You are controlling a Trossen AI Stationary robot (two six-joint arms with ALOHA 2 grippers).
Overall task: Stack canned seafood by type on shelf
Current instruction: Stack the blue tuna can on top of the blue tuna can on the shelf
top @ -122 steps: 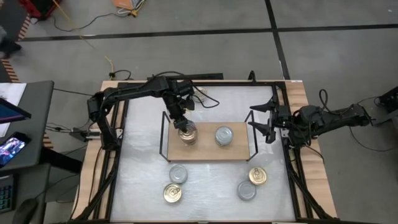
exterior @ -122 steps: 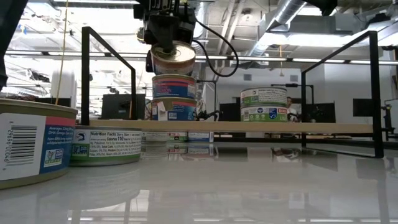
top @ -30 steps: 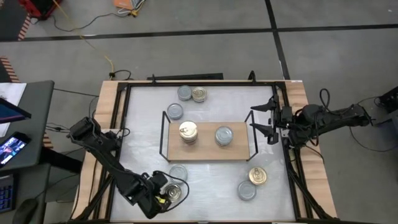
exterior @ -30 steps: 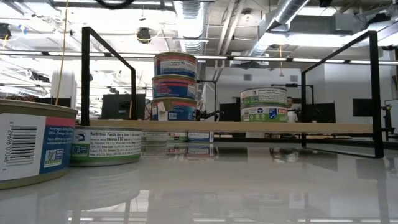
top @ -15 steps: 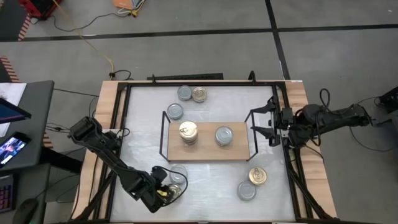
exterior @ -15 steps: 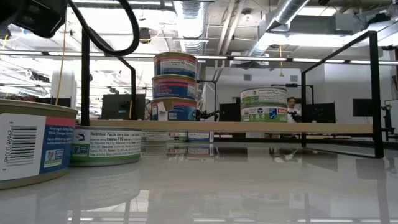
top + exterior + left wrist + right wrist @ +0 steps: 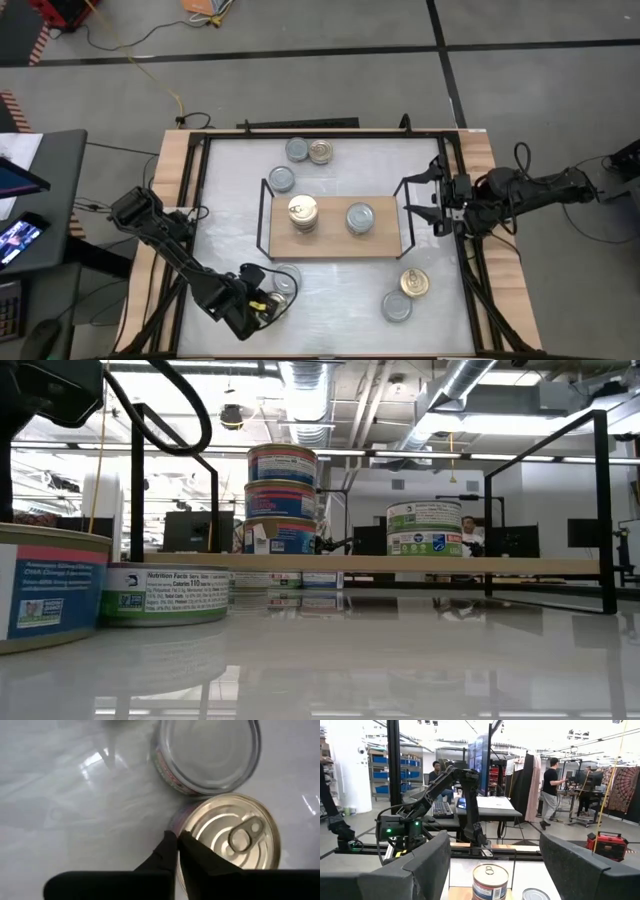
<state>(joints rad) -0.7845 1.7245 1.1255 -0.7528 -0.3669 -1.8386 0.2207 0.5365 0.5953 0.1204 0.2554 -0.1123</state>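
Finds the left gripper low at the front-left corner of the counter, shut, with the two fingers pressed together and holding nothing. Places the fingertips against the rim of a gold tin, beside it and not around it, so this tin lies just to one side of the closed tips. Shows a silver tin just beyond the gold one, touching or almost touching it. Being round and flat, offers no long axis to line up with, so a grasp across the lid looks equal from any side. Judges that the coming move turns on this offset: probably needs to open wide and shift sideways over the gold tin before any lift to the shelf. On the shelf, sees a stack of three with a gold lid on top, and beside it a pair with a silver lid on top. Leaves the right gripper waiting with the jaws wide at the right end of the shelf, well apart from the front-left tins and clearly the farther one. Counts also the back tins behind the shelf and the front-right tins. In the high view, hides most of the gold tin under the left gripper. In the low view, cuts off the nearest tin at the picture edge and shows no fingers, only a dark part of the arm above.
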